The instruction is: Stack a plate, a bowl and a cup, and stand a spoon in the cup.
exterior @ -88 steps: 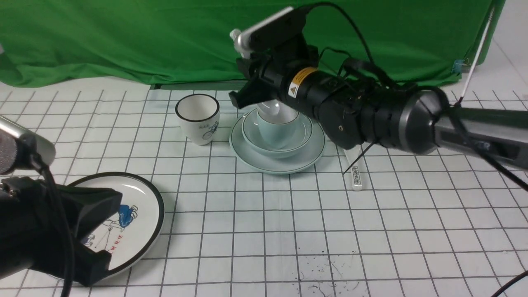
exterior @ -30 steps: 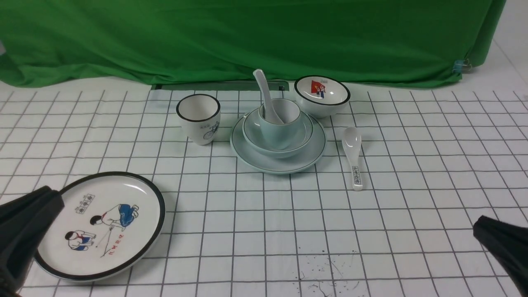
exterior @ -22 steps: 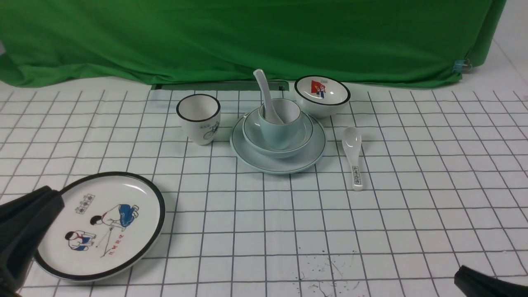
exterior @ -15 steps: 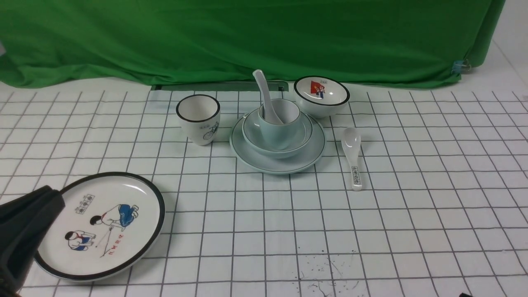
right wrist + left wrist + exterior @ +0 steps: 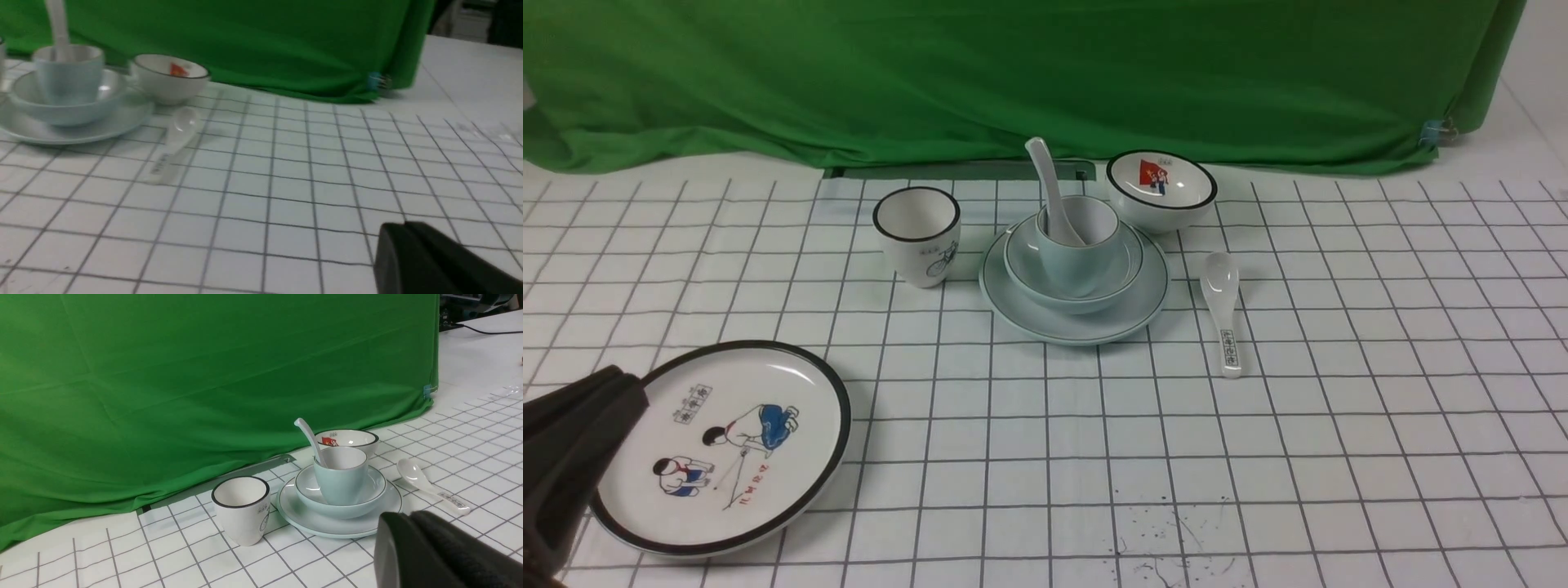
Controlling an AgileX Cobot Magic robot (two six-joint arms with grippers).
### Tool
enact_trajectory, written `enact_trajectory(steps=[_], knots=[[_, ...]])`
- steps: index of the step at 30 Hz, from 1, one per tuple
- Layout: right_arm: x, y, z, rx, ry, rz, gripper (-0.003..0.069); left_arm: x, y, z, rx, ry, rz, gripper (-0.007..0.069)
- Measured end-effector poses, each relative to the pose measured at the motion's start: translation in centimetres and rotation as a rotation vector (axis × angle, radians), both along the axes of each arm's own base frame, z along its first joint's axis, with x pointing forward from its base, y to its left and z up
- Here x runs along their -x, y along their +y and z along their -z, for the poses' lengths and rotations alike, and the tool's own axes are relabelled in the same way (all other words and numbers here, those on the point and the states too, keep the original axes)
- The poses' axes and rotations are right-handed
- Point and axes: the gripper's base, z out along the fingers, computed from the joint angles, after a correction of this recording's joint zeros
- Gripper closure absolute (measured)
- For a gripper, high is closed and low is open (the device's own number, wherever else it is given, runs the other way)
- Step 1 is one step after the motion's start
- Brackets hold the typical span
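The worktop [image 5: 1258,457] is covered by a white cloth with a dark grid, with a scatter of dark specks near its front edge. A green backdrop [image 5: 1013,73] hangs along the far side, pinned by a small blue clip [image 5: 1429,131] at its right corner.

Near the far middle stands the pale blue-green plate [image 5: 1131,314], with the bowl [image 5: 1021,265] sitting in it and the cup [image 5: 1086,261] upright in the bowl. The spoon [image 5: 1045,184] stands in the cup, scoop down inside, its long axis steep, and its handle leans up and toward the robot's left, the tip curving over the cup's rim.

Just left of the stack is a white black-rimmed cup [image 5: 917,237] with a bicycle drawing; just behind on the right is a white bowl [image 5: 1161,189] with a red picture. A white spoon with writing on its handle [image 5: 1223,314] lies flat to the right of the plate, scoop away from the robot. A white plate with cartoon children [image 5: 727,445] lies near the front left.

The left gripper [image 5: 402,539] hangs beside the cartoon plate, its jaws closed together and holding nothing. The right gripper [image 5: 404,245] shows only in its wrist view, low over bare cloth, jaws likewise closed and empty.
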Motion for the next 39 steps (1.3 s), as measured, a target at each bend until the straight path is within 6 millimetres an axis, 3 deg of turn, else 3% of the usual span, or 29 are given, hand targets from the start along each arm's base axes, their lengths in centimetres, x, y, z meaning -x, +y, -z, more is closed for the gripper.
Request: enact_trajectory(steps=[5,15,29,36,39], knots=[[0.2,-0.4,0.7,-0.031,0.081,0.072,0.0650,0.0,0.0,0.0,-0.008,-0.003,-0.001,0.0656],[0.2,0.3,0.9,-0.027,0.097,-0.047,0.0645,0.0,0.0,0.0,-0.014,-0.005,-0.002,0.0656],[0.2,0.3,0.9,-0.029,0.097,-0.057,0.0613,0.0,0.0,0.0,-0.013,-0.007,-0.002,0.0656],[0.2,0.3,0.9,-0.029,0.097,-0.057,0.0590,1.1,1.0,2.3,0.013,-0.085,-0.089,0.0656],[0.2,0.3,0.9,-0.029,0.097,-0.057,0.0577,1.4,1.9,4.8,0.008,-0.083,-0.212,0.0656]])
